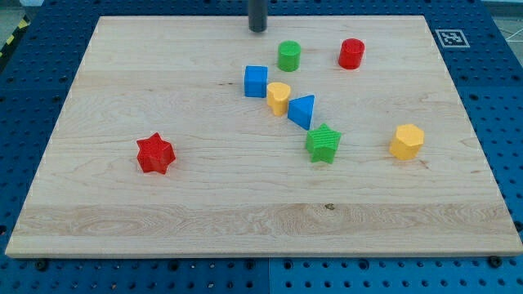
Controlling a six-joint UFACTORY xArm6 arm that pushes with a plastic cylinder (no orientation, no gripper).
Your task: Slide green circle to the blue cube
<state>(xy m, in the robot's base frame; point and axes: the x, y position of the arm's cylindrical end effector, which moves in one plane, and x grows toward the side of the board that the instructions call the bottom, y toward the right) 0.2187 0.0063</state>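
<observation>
Progress is nil: green circle [288, 56] sits near the view's top, apart from blue cube [256, 82], while my tip [258, 29], a gripless rod holding nothing, hovers up-left, touching neither.

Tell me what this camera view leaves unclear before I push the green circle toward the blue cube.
- Rod above my tip: cut off by the view's top edge; the arm is out of frame.
- Whether my tip touches the board: cannot tell from this one angle.
- Far sides of the green circle and blue cube: hidden by the blocks themselves.
- Gap between blue cube and yellow block: too small to judge whether they touch.
</observation>
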